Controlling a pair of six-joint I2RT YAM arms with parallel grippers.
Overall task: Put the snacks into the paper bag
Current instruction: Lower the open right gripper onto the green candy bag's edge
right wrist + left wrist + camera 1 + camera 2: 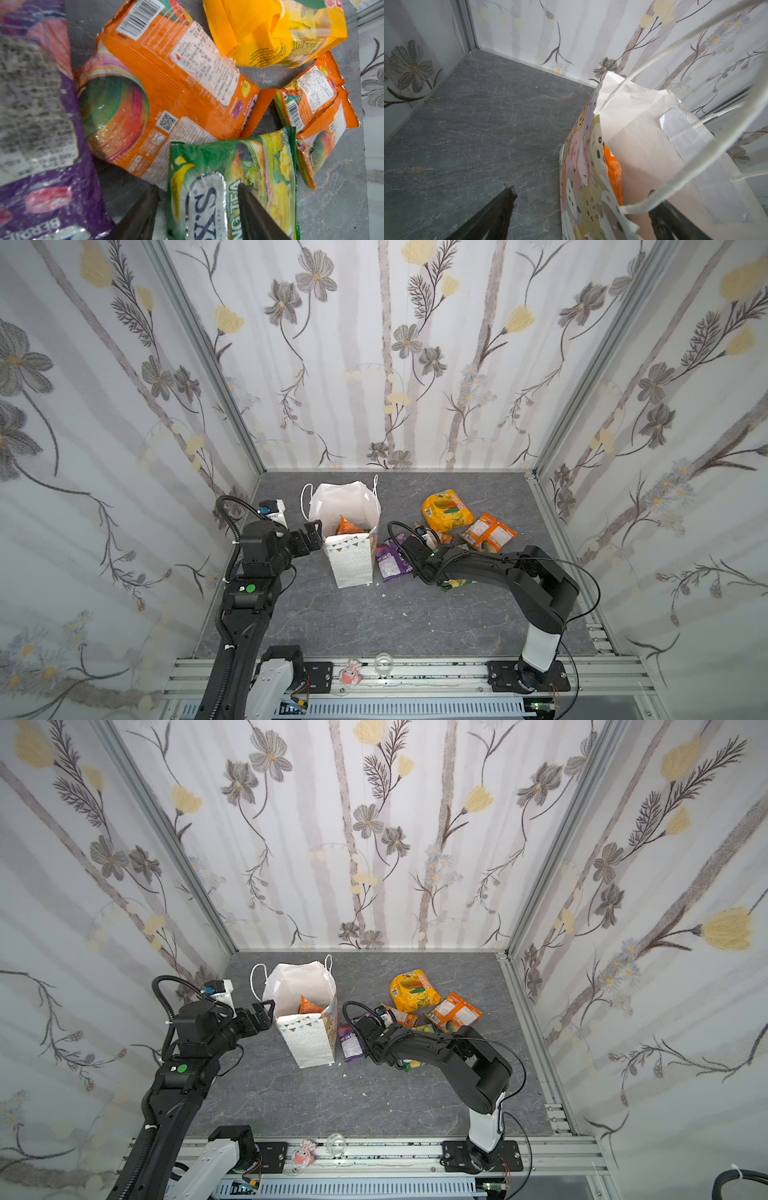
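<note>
The paper bag (353, 560) (307, 1040) stands open at back left, an orange snack (347, 526) (612, 166) poking up inside it. My left gripper (318, 531) (582, 194) is open and straddles the bag's left wall (583, 166), one finger outside and one inside. On the table to the right lie a purple packet (390, 562) (52, 187), an orange packet (166, 93), a puffy yellow packet (446, 510) (270, 31) and two stacked orange packets (488, 533) (315, 108). My right gripper (198, 196) is open over the green FOX'S packet (228, 187): one finger rests on it, the other beside its edge.
Flowered walls enclose the grey table on three sides. A small pink figure (349, 676) and a clear round thing (384, 664) sit on the front rail. White paper scraps (384, 595) lie in front of the bag. More green wrapper (455, 584) shows beneath the right arm.
</note>
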